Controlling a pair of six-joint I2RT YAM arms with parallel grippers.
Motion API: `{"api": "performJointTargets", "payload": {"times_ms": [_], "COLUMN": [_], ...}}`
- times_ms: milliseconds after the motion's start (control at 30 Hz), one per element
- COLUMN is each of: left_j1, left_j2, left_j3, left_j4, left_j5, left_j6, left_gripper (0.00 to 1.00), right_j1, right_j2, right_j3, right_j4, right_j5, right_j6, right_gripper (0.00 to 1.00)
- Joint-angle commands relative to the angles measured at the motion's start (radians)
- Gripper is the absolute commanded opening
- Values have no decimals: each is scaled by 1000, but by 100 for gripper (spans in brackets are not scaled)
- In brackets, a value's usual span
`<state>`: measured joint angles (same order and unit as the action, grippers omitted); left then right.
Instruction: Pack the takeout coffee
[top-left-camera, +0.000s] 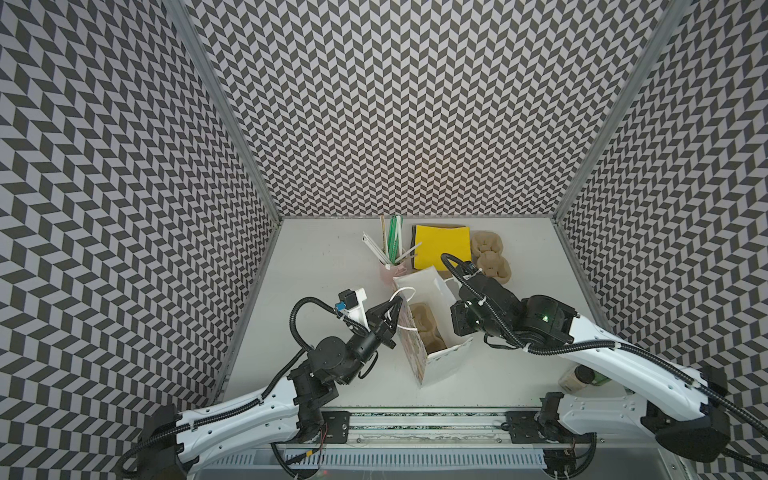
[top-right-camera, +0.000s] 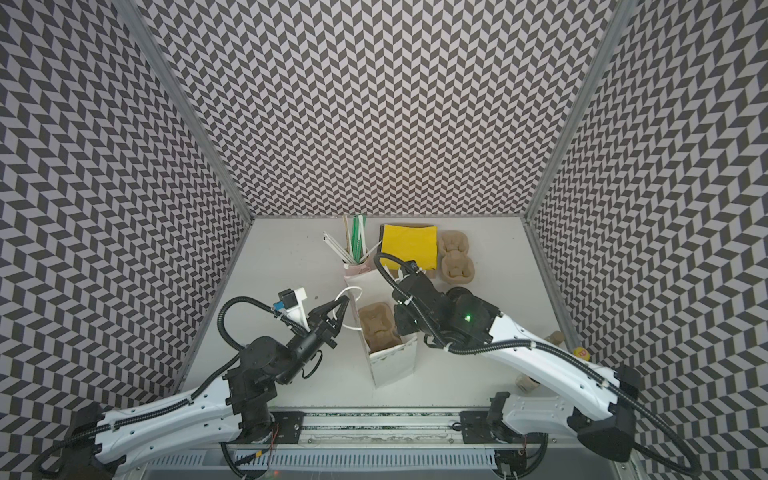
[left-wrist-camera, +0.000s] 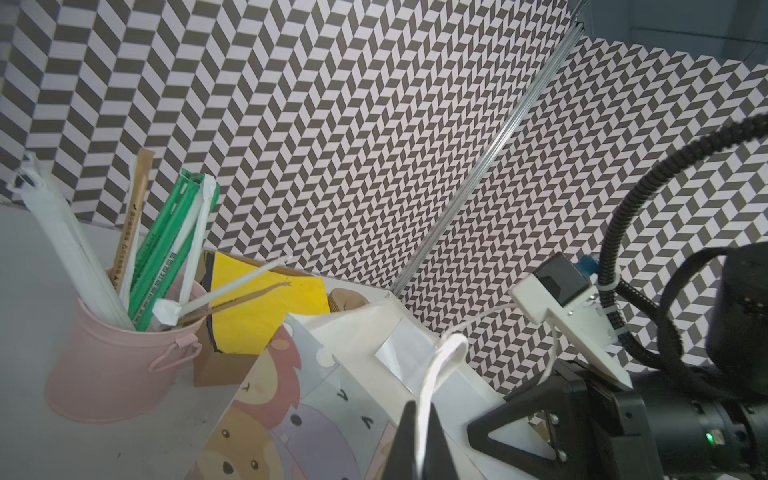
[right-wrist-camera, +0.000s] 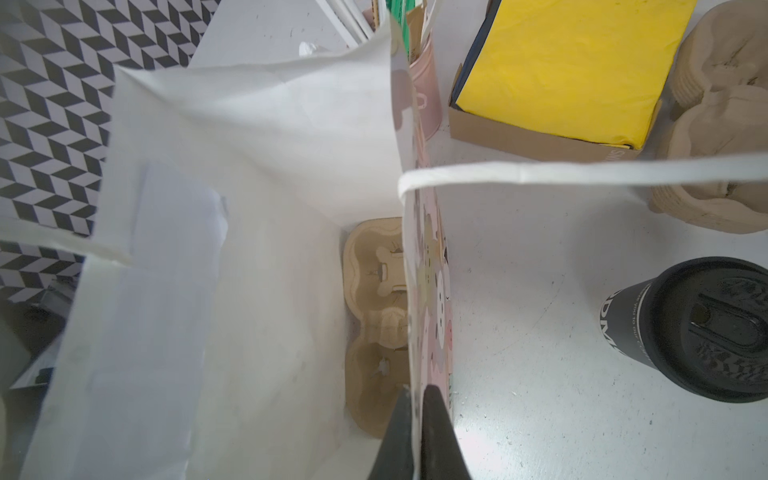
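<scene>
White paper is being pinched from two sides: the left gripper (top-left-camera: 394, 308) is sitting with jaws narrow on the handle (left-wrist-camera: 440, 361) of the paper bag (top-left-camera: 436, 368), and the right gripper (right-wrist-camera: 417, 395) is clamping tight on the bag's opposite wall. A pulp carrier (right-wrist-camera: 374, 316) is lying at the bag's bottom. The takeout coffee (right-wrist-camera: 698, 332) is standing upright and lidded outside the bag, beside the wall being clamped. Both grippers are occupying themselves with the bag, so I am expecting one to let go. The freed wall may then be sagging inward, closing the mouth. Pulling apart too hard risks tearing the handle or tipping the bag.
</scene>
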<state>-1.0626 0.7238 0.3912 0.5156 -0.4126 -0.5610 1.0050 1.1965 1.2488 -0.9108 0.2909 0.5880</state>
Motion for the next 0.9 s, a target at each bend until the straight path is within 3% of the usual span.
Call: {"api": "performJointTargets", "payload": {"times_ms": [0,67,167,267,400,667,767,867], "left_j1": [42,62,80,83,84,84,84,83], "left_j2": [29,46,52,40,21,-40,-38,-50], "left_j3": [70,102,143,170,206,252,286,303], "left_j4": [29,19,1,-22,-81,-179,-242,-272], "left_j5": [43,64,77,74,61,22,8,5], "left_j6": [7,15,25,41,54,78,90,96], "left_gripper": [32,45,55,63,64,64,65,65], "right_j1": [-16,-28,-118,-157,-233,-251,-257,-258], "right_j2": [10,39,55,72,99,139,148,132], "right_j3": [50,76,72,84,72,98,93,105], "right_j4": [84,82,146,147,181,142,129,122], "right_j5": [78,101,-29,-22,-123,-109,-88,-87], "right_j6": [-21,-31,-58,-82,-125,-158,-166,-169], "right_gripper": [4,4,2,2,3,7,16,32]}}
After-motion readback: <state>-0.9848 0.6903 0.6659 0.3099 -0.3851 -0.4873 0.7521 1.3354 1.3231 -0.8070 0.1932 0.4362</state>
